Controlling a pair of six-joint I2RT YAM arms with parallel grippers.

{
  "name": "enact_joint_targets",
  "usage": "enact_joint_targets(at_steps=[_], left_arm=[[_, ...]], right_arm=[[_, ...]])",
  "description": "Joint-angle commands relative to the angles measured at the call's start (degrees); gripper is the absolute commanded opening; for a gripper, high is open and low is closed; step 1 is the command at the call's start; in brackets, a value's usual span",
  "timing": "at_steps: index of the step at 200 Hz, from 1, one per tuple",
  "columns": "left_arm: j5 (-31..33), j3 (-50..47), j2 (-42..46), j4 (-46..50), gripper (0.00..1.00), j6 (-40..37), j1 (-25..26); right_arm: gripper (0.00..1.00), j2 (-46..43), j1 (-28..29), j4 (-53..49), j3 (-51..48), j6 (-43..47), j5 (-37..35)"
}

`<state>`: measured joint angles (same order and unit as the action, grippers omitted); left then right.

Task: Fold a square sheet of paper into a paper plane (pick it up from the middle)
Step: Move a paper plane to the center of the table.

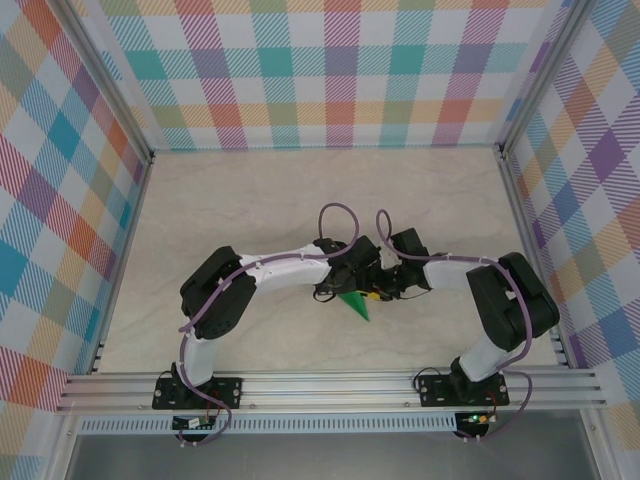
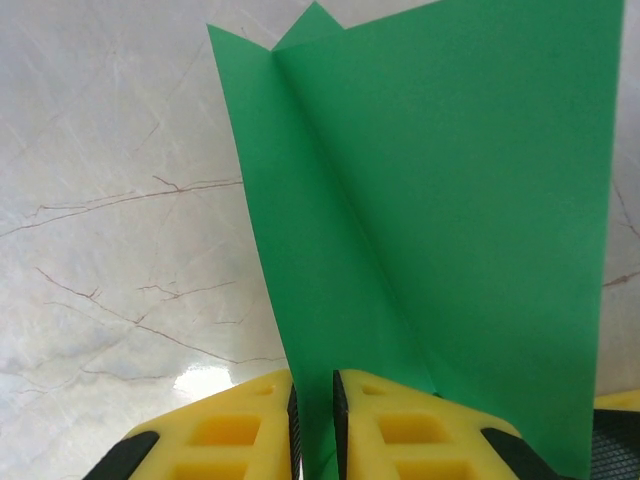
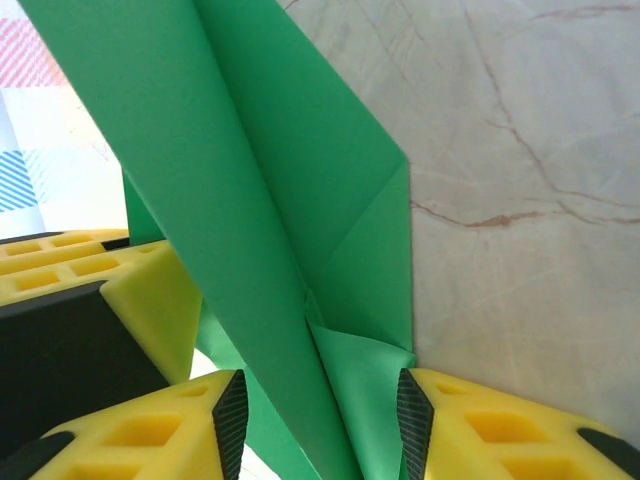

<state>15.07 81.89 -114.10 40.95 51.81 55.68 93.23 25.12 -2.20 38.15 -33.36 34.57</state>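
Observation:
The square sheet of paper (image 1: pixel 355 306) is bright green and folded along lengthwise creases into a pointed paper-plane shape. It hangs above the table between both grippers, its tip pointing toward the near edge. My left gripper (image 2: pixel 315 420) is shut on a lower fold of the paper (image 2: pixel 450 200), and the wing spreads away above its yellow fingers. My right gripper (image 3: pixel 318 420) stands open around the folded keel (image 3: pixel 250 180), its right pad (image 3: pixel 412 405) touching a paper edge and its left pad apart from it. In the top view the left gripper (image 1: pixel 338 290) and right gripper (image 1: pixel 378 292) meet at the middle.
The marble-patterned table (image 1: pixel 250 200) lies under the paper. Checked walls with aluminium posts (image 1: pixel 130 110) close off the left, back and right. An aluminium rail (image 1: pixel 330 385) carries both arm bases along the near edge. The left gripper's yellow finger (image 3: pixel 150 300) sits close beside my right gripper.

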Motion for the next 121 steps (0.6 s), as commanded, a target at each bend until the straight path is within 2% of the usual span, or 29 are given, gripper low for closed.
enact_joint_targets(at_steps=[1,54,121], left_arm=[[0.7,-0.8,3.0,0.4,0.18,0.3,-0.6],[1.6,-1.6,4.1,0.4,0.18,0.1,-1.0],[0.9,-2.3,4.2,-0.3,0.18,0.2,-1.1]], right_arm=[[0.44,-1.2,1.0,0.0,0.9,1.4,-0.5],[0.51,-7.2,1.0,-5.1,0.7,2.1,-11.9],[0.51,-2.7,2.1,-1.6,1.2,2.7,-0.6]])
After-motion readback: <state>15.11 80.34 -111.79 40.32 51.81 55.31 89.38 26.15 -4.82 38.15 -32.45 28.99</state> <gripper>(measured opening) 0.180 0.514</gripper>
